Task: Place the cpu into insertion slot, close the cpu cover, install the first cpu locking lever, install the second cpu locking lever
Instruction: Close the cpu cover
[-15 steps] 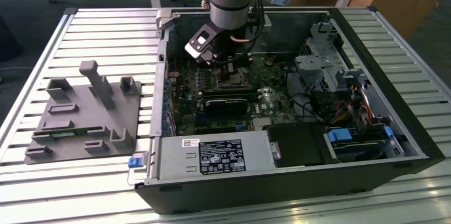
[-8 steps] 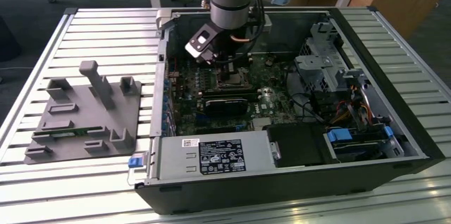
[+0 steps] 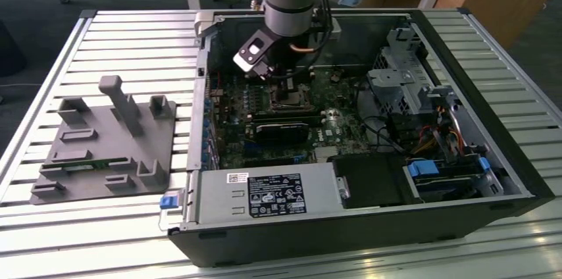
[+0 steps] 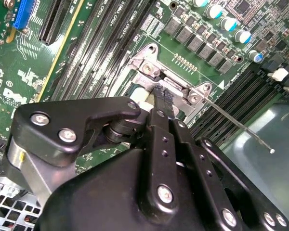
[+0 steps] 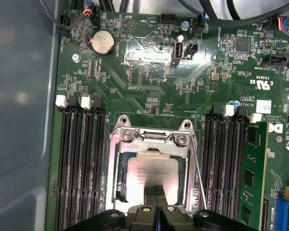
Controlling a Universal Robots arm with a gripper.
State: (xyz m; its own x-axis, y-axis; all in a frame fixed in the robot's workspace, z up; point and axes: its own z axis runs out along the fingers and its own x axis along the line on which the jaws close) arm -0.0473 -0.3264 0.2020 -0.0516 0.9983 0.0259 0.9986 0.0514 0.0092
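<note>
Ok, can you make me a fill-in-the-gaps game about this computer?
1. The cpu lies in the ___.
2. The gripper is ___, not open.
3. In the exterior view, the grey tray stands on that view's ___ of the case.
4. The round battery sits on the green ___.
Missing words: slot; shut; left; board.

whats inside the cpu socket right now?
The chip lies in the socket, ringed by the cover frame. The gripper hides one edge; whatever lies beneath the chip is covered.
</note>
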